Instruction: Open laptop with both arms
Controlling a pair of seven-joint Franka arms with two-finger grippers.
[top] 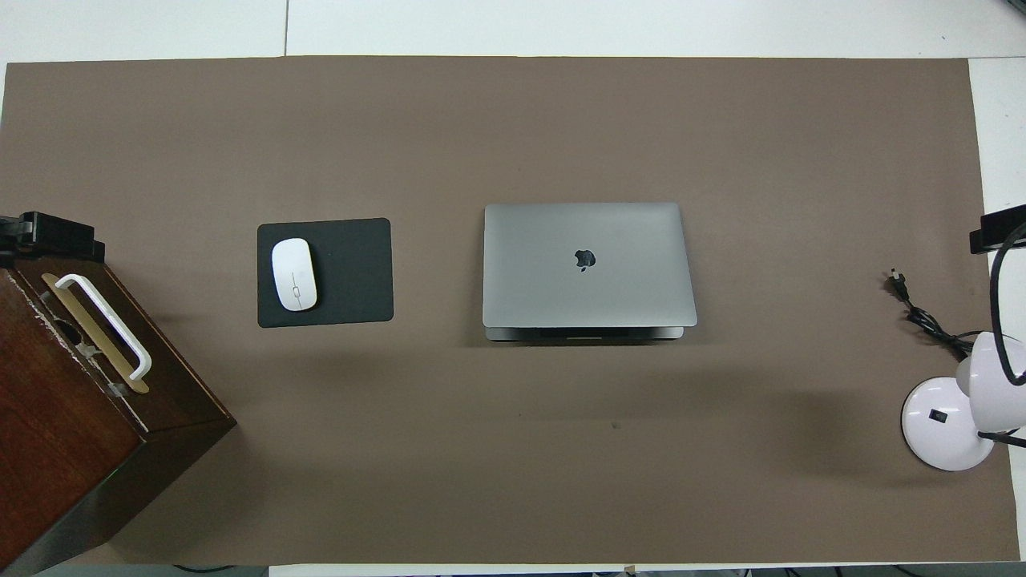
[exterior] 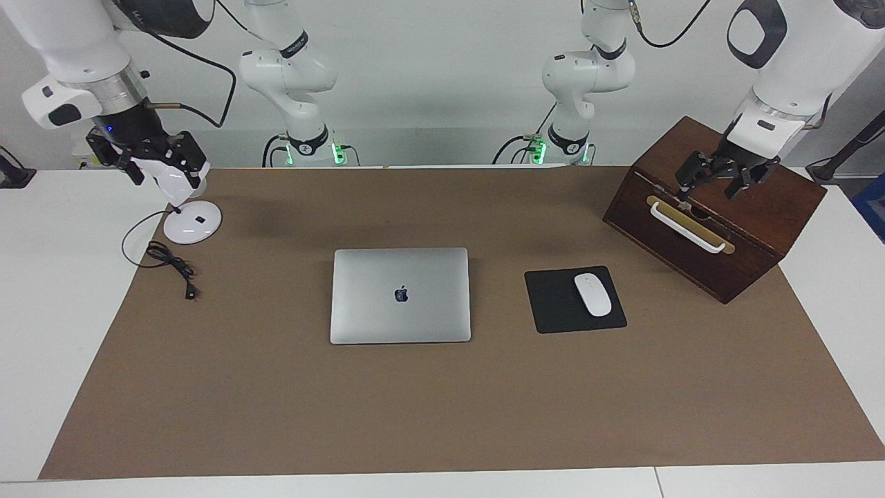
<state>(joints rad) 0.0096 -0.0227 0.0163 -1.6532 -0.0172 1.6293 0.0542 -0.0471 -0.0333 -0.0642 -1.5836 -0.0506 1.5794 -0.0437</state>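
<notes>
Laptop: the laptop (exterior: 400, 295) (top: 587, 264) lies shut and flat in the middle of the worktop (exterior: 442, 415) (top: 513, 128), lid up with the dark logo showing; neither gripper touches it.

Left gripper: the left gripper (exterior: 716, 181) hangs over the top of the wooden box (exterior: 719, 221) (top: 72, 417) at the left arm's end of the worktop, above the box's white handle (exterior: 686, 226) (top: 108, 328). Its fingers stand apart with a clear gap and hold nothing. In the overhead view only a dark tip (top: 48, 232) shows at the picture's edge.

Right gripper: the right gripper (exterior: 155, 162) hangs over the white desk lamp (exterior: 191, 221) (top: 950, 421) at the right arm's end of the worktop, well apart from the laptop. Its fingers are wide open.

Mouse pad: a black mouse pad (exterior: 563, 311) (top: 353, 272) lies between the laptop and the wooden box, near the laptop but not touching it.

Mouse: a white mouse (exterior: 592, 294) (top: 293, 274) rests on the pad, on the part toward the box.

Cable: a black cable (exterior: 169, 266) (top: 922, 316) runs from the lamp across the brown cover, its plug lying loose, farther from the robots than the lamp's base.
</notes>
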